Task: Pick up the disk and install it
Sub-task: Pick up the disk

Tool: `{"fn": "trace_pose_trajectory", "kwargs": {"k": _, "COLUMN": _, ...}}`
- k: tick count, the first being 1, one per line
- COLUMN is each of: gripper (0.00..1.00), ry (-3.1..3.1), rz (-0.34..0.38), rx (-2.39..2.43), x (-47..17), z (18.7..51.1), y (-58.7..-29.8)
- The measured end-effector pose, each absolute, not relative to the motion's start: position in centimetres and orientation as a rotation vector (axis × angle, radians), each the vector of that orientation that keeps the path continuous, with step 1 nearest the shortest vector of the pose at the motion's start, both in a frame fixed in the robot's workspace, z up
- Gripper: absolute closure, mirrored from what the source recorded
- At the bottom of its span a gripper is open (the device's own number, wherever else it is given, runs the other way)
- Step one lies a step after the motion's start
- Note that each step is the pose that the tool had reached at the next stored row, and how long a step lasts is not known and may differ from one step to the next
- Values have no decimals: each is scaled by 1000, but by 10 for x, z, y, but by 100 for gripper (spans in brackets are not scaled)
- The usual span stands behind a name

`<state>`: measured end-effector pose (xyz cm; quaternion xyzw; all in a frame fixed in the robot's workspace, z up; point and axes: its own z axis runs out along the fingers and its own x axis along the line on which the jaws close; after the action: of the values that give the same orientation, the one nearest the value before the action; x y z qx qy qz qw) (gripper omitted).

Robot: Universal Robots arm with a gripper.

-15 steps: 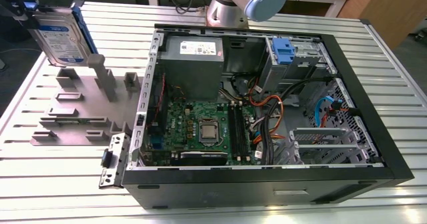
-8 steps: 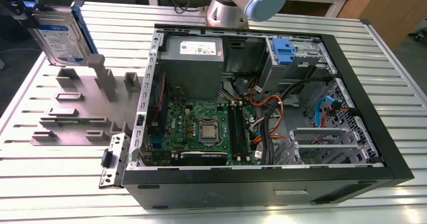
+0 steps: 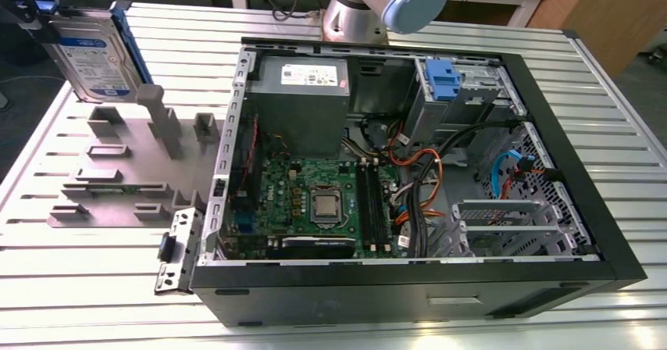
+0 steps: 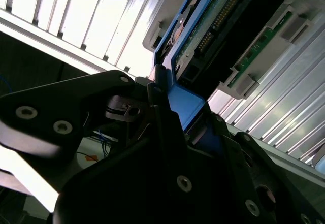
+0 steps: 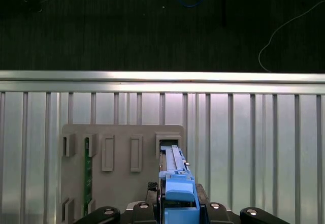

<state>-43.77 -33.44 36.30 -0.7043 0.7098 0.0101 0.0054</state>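
The disk (image 3: 96,53) stands on edge, slightly tilted, over the far corner of the grey slotted fixture (image 3: 115,205) at the bench's (image 3: 94,303) far edge on the exterior view's left. Its white-and-blue label (image 3: 92,67) faces the camera, the print too small to read. The gripper (image 5: 180,208) has its black fingers (image 4: 163,127) clamped narrowly on the blue rail at the disk's upper end, as both wrist views show. The disk's lower end sits at 1 of the fixture's slots (image 5: 170,144); I cannot tell whether it is clear of it. Another slot of the fixture holds 1 green memory stick (image 5: 87,176). Beside the fixture, the open black computer case (image 3: 576,162) lies on its side. Inside it are a grey power supply (image 3: 302,104) with a small white sticker (image 3: 311,74), its print illegible, a green motherboard (image 3: 312,198), loose coloured cables (image 3: 417,162), and 1 bare blue clip (image 3: 442,80) in the drive bay at the case's far corner.
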Motion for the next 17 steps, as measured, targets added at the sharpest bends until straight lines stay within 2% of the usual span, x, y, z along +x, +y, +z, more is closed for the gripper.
{"fn": "trace_pose_trajectory", "kwargs": {"k": 17, "gripper": 64, "ry": 2222, "rz": 32, "rx": -2205, "x": -438, "z": 372, "y": -334}}
